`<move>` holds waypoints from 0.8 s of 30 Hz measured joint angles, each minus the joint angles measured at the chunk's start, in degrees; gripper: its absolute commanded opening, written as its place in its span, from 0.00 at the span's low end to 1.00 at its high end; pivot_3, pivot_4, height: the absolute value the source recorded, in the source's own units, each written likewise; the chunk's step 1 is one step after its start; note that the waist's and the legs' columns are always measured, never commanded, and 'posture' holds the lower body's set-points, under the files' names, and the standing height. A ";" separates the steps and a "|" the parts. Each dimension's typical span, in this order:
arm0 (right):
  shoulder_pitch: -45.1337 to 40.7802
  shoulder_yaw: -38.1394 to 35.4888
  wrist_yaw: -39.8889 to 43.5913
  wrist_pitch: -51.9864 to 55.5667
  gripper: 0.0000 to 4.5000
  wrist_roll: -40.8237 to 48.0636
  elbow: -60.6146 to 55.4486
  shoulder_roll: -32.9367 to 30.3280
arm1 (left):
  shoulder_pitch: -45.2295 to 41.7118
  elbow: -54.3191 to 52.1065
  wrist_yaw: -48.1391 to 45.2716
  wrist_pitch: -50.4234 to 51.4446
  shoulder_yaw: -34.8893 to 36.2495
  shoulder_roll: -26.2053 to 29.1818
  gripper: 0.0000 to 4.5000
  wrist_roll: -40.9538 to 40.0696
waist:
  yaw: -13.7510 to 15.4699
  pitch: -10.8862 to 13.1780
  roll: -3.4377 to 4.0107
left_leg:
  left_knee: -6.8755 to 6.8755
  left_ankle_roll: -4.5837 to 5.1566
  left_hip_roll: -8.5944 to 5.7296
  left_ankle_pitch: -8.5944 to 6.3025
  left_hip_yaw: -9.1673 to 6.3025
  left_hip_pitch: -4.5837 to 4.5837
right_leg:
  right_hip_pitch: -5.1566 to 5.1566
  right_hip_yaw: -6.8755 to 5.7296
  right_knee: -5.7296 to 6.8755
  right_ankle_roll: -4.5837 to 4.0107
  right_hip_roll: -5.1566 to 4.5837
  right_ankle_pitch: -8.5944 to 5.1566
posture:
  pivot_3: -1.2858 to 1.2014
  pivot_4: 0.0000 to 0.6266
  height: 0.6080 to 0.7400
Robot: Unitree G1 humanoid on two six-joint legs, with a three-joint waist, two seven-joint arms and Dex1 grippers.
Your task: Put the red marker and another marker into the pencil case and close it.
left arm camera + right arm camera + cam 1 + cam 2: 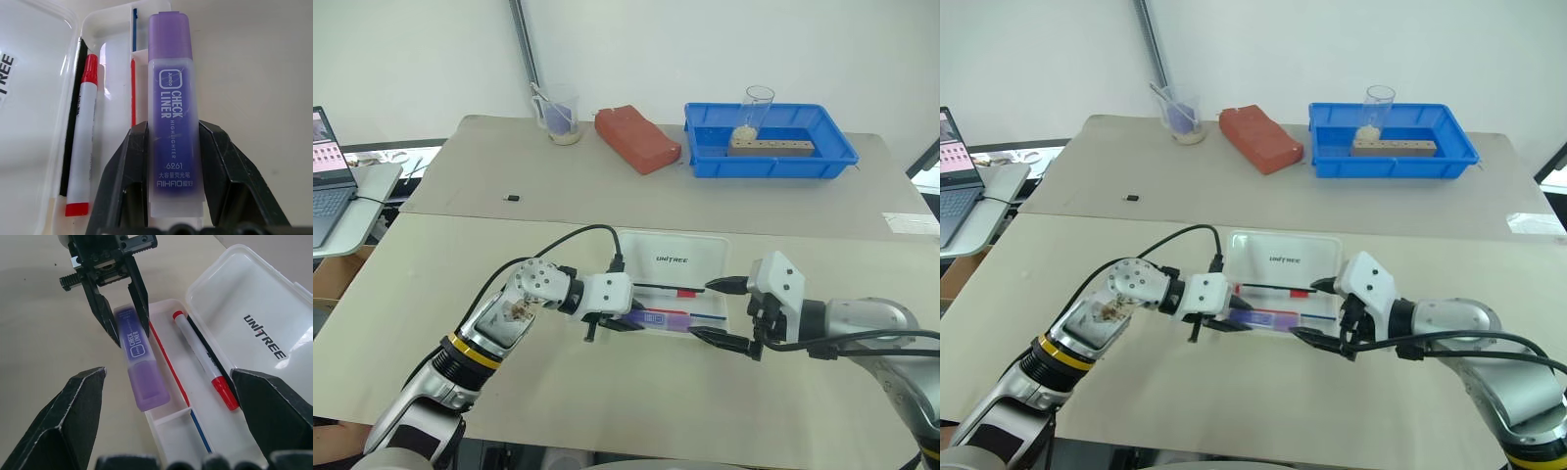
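Left gripper (123, 318) pinches the purple highlighter (141, 367) between its jaws, over the open pencil case's (254, 308) near rim; right gripper (729, 313) gapes wide, empty.

At about nine o'clock in the head camera's frame, a laptop (328, 186) is cut off by the edge, and what is on its screen is too small to be made out. In the left wrist view, the lettering on the pencil case (34, 73) lid is cropped at nine o'clock, and the lower end of the purple highlighter (171, 112) shows uncovered between the left gripper (173, 161) fingers. The small dark object (512, 198) on the far table cannot be identified.
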 measured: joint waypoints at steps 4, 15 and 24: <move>1.78 -1.26 -1.61 0.71 1.00 0.66 -1.34 0.06 | -0.66 1.68 -0.25 -0.83 -0.01 -0.29 0.21 0.60 | -0.02 0.01 -0.02 | 0.00 0.00 0.00 0.00 0.00 0.00 | 0.00 0.00 0.01 0.00 0.00 0.00 | 0.52 0.24 1.00; 1.50 -1.69 -3.24 0.78 1.00 1.73 -1.42 0.06 | -1.33 2.68 -0.52 -0.91 0.09 -0.29 0.62 0.65 | 0.01 0.01 -0.02 | 0.01 0.00 -0.01 0.00 0.00 0.00 | 0.02 0.00 0.00 0.02 0.00 0.00 | 0.52 0.24 1.00; 2.24 -5.79 -3.25 0.51 1.00 0.75 4.22 -1.65 | 0.66 -1.70 0.90 2.44 3.09 -3.01 0.98 -4.24 | 0.28 0.02 -0.02 | 0.06 0.00 -0.01 0.00 0.00 0.00 | 0.08 -0.05 0.00 0.03 -0.03 0.00 | 0.52 0.24 1.00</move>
